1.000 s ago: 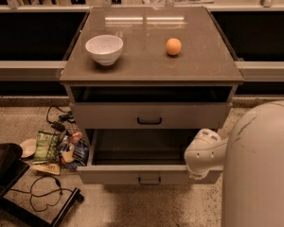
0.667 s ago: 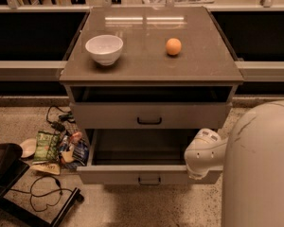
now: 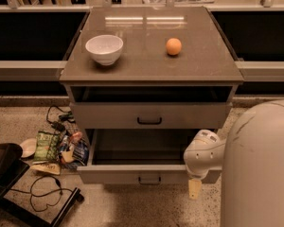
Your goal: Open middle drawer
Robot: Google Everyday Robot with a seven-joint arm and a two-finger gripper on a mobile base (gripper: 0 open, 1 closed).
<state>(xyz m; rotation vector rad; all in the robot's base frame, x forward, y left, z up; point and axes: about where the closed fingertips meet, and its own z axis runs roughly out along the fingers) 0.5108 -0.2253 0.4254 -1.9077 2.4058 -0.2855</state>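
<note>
The middle drawer [image 3: 113, 174] is the low-fronted grey one with a small black bar handle [image 3: 149, 179]. It stands pulled out from the cabinet, and its long grey tray looks empty. The taller-fronted grey drawer [image 3: 149, 115] above it is shut. My gripper [image 3: 195, 188] hangs at the end of the white arm [image 3: 204, 152], just in front of the right end of the pulled-out drawer's front panel and to the right of its handle.
A white bowl [image 3: 104, 48] and an orange [image 3: 173, 46] sit on the cabinet top [image 3: 151, 65]. Snack bags [image 3: 54, 148], a white plate and black cables lie on the floor to the left. My white body [image 3: 260, 169] fills the right foreground.
</note>
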